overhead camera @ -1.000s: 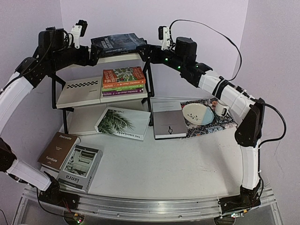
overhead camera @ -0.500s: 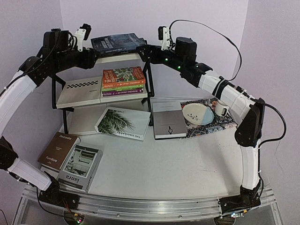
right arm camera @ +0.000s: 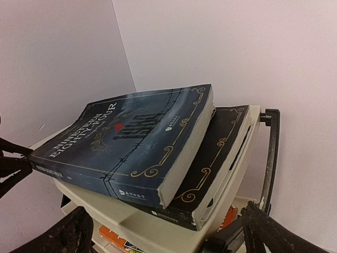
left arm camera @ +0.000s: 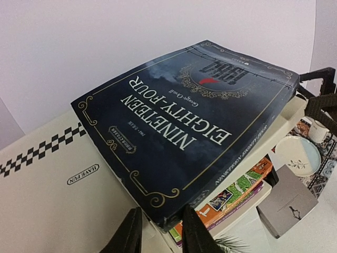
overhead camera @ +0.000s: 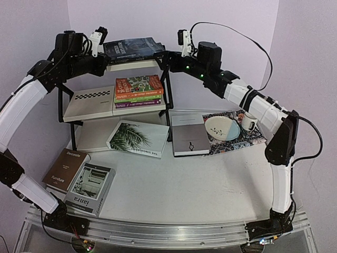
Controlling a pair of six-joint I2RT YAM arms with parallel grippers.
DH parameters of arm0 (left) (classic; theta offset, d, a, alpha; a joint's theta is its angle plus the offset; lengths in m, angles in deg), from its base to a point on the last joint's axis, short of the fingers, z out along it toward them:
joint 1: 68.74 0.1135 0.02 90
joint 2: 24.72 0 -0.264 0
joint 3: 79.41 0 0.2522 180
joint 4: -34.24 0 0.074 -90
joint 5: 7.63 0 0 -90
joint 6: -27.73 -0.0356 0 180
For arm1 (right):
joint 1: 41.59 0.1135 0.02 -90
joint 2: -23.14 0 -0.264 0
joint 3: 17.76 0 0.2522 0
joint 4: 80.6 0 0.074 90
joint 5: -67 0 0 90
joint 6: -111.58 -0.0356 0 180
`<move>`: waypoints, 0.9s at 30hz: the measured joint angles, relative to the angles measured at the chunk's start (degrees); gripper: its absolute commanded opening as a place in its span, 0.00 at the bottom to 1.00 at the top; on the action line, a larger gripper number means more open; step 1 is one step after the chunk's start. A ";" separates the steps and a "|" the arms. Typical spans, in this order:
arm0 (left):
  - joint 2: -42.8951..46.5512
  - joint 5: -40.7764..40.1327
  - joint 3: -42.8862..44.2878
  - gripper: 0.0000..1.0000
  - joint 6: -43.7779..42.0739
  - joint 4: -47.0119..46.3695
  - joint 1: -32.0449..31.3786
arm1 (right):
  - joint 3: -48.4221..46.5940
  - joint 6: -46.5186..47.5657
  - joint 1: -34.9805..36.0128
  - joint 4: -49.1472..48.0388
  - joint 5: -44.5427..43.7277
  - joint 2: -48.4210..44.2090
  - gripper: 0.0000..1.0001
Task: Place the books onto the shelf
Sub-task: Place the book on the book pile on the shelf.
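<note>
The shelf (overhead camera: 87,103) is a black-framed rack with cream tiers. On its top tier (left arm camera: 42,184) a dark "Nineteen Eighty-Four" book (overhead camera: 131,47) lies on a second dark book (right arm camera: 221,158). My left gripper (left arm camera: 160,232) is at the top book's (left arm camera: 184,121) near left corner. Its jaws are narrow and flank that corner, with a small gap on the left side. My right gripper (right arm camera: 171,237) stands wide open at the stack's right end, touching nothing. Colourful Treehouse books (overhead camera: 138,89) are stacked on the middle tier. A palm-leaf book (overhead camera: 138,138), a grey one (overhead camera: 188,134), a brown one (overhead camera: 66,167) and a photo-cover one (overhead camera: 89,187) lie on the table.
A patterned placemat (overhead camera: 247,138) at the right carries a bowl (overhead camera: 221,127) and a mug (overhead camera: 247,122). The shelf's black post (right arm camera: 271,158) stands close to my right gripper. Walls close in behind and to the sides of the shelf.
My left gripper has moved right to the dark book's corner and its jaws have narrowed from wide open. The right arm and the books have not moved.
</note>
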 measured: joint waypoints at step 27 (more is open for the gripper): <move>-4.33 -0.04 3.48 0.12 -1.42 -1.59 2.56 | 3.33 1.94 0.00 0.22 -1.19 -3.03 0.92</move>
